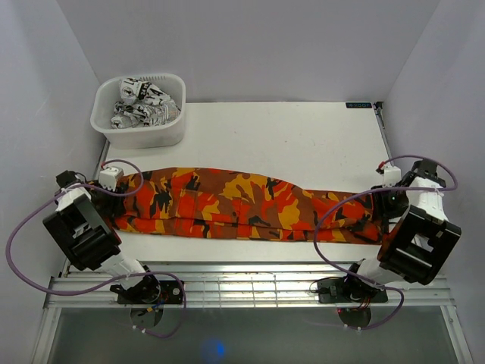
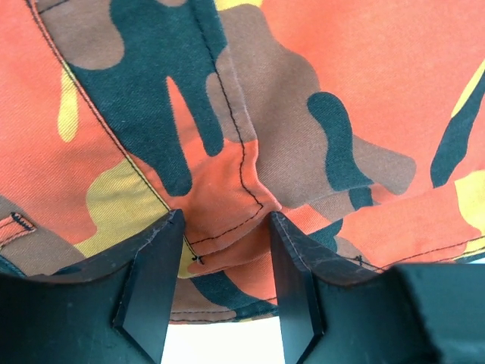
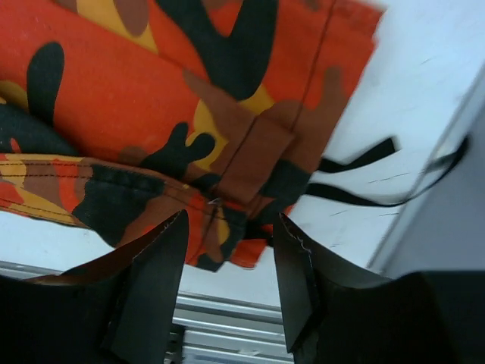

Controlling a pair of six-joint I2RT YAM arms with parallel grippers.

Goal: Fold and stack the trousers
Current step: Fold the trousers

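Left tool (image 2: 227, 220) and right tool (image 3: 230, 218) stood released, jaws apart, at opposite ends of the trousers (image 1: 242, 205) on the worktop (image 1: 303, 136).

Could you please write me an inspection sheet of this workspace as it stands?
Surface: white table, with the trousers across it.
Job's things: trousers laid out full length from side to side, not yet folded short.
Clutter: basket at the far left corner, holding patterned cloth.
Grippers: left gripper open at the trousers' left end; right gripper open at the right end.
Cables: purple cables loop off both arms; the right loop overlaps the trousers in the top view.
Surroundings: pale walls on three sides; metal rail at the near edge.
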